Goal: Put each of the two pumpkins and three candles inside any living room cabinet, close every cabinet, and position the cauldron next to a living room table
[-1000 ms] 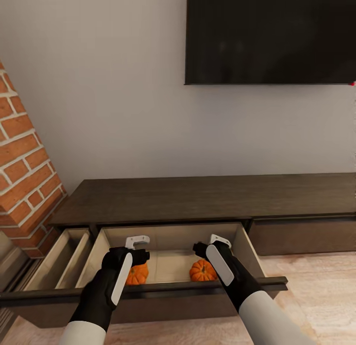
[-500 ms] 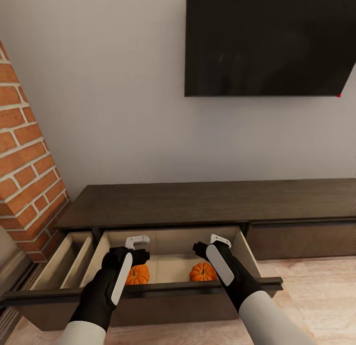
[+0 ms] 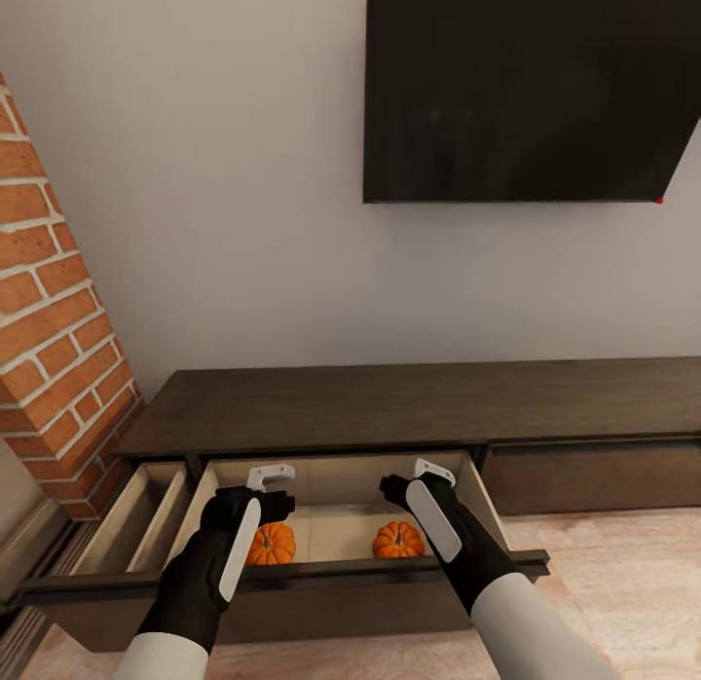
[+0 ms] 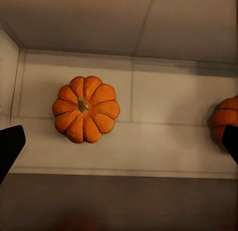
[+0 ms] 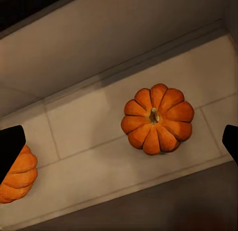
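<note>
No text, label, brand, number or sign is showing readably anywhere in these views.

I see the cabinet (image 3: 409,402) with its left drawer (image 3: 336,524) pulled out; two pumpkins (image 3: 270,543) (image 3: 399,540) sit apart on the drawer's pale floor.

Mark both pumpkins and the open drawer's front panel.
Left pumpkin (image 4: 86,109): left wrist view, on its ribbed top beside the stem.
Right pumpkin (image 5: 157,119): right wrist view, on its ribbed top beside the stem.
Open drawer (image 3: 331,570): head view, top edge of the dark front panel.
</note>
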{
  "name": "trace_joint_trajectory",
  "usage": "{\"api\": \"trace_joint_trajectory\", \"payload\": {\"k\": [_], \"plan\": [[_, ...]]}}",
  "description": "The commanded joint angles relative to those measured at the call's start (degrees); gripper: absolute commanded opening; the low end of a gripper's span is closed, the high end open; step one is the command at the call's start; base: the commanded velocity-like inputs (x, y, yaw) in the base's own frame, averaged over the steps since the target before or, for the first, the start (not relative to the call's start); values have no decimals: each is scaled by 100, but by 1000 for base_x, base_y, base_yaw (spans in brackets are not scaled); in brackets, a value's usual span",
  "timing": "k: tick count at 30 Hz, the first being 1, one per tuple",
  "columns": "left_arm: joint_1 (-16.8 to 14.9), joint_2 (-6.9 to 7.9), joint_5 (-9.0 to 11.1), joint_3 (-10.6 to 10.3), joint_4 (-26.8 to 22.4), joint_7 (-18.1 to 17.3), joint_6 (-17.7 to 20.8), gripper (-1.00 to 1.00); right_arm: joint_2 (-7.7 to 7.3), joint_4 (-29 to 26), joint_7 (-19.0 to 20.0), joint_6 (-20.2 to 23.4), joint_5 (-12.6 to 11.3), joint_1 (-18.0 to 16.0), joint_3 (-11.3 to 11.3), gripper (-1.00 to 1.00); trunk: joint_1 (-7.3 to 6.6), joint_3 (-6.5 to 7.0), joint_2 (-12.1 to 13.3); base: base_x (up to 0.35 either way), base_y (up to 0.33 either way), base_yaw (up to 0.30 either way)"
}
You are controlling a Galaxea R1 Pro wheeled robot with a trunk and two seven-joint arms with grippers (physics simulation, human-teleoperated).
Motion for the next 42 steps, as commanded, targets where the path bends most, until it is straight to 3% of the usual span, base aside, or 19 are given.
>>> {"api": "trace_joint_trajectory", "payload": {"k": [1, 15, 22, 42], "plan": [[-3, -2, 60, 3, -6, 47, 19, 100, 0, -7, -49, 6, -44, -4, 14, 100, -24, 13, 39, -1, 0, 0], [-3, -2, 60, 3, -6, 47, 19, 100, -7, -7, -48, 16, -47, -4, 10, 100, -331, 257, 601, 0, 0, 0], [-3, -2, 60, 3, -6, 47, 19, 100, 1, 1, -47, 49, -62, -4, -211, 100, -485, 325, 881, 0, 0, 0], [-3, -2, 60, 3, -6, 47, 19, 100, 1, -7, -40, 42, -54, -4, -214, 100, -924, 513, 1684, -37, 0, 0]]}}
